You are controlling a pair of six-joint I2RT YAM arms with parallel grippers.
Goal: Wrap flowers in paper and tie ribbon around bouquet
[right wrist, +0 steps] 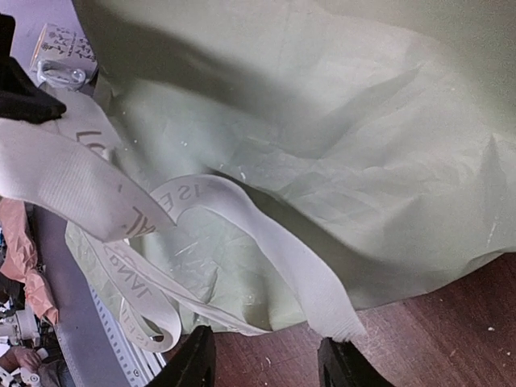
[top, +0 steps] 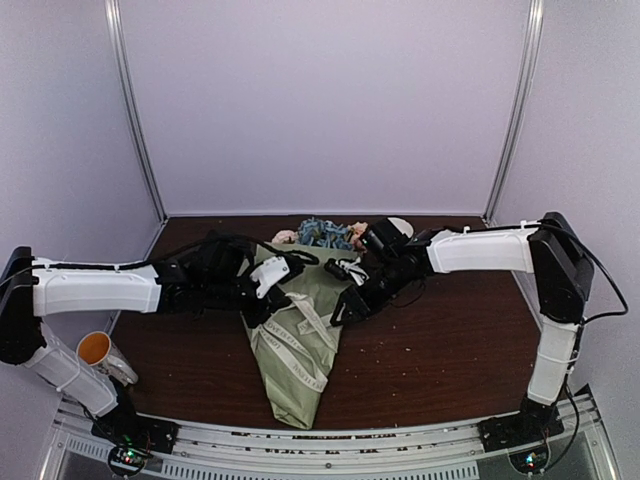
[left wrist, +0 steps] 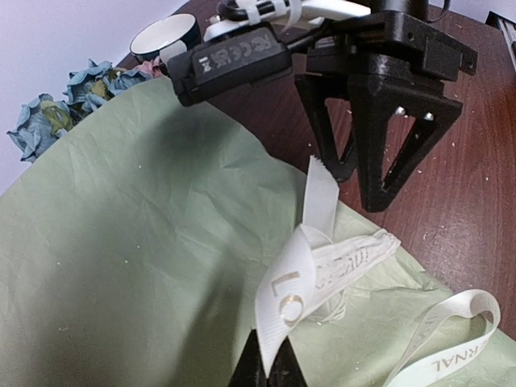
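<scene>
The bouquet [top: 300,385] lies on the table [top: 450,350] as a cone of sage-green paper [left wrist: 121,266], tip toward the arms. The flowers [top: 325,233] show blue and pink blooms at its far wide end. The cream lettered ribbon [left wrist: 310,274] crosses the paper [right wrist: 363,145] in loops. My left gripper [left wrist: 270,372] is shut on a fold of the ribbon [top: 298,340] just above the paper. My right gripper [right wrist: 266,367] is open at the cone's right edge, with a cut ribbon end [right wrist: 330,310] lying just ahead of its right finger [right wrist: 343,367] and nothing held. The left wrist view shows the right gripper [left wrist: 363,173] standing over the ribbon.
A cup with an orange inside [top: 95,350] lies by the left arm's base. A small white round dish [top: 400,228] sits at the back beside the blooms. Black cables [top: 230,245] trail over the left wrist. Walls close the back and sides.
</scene>
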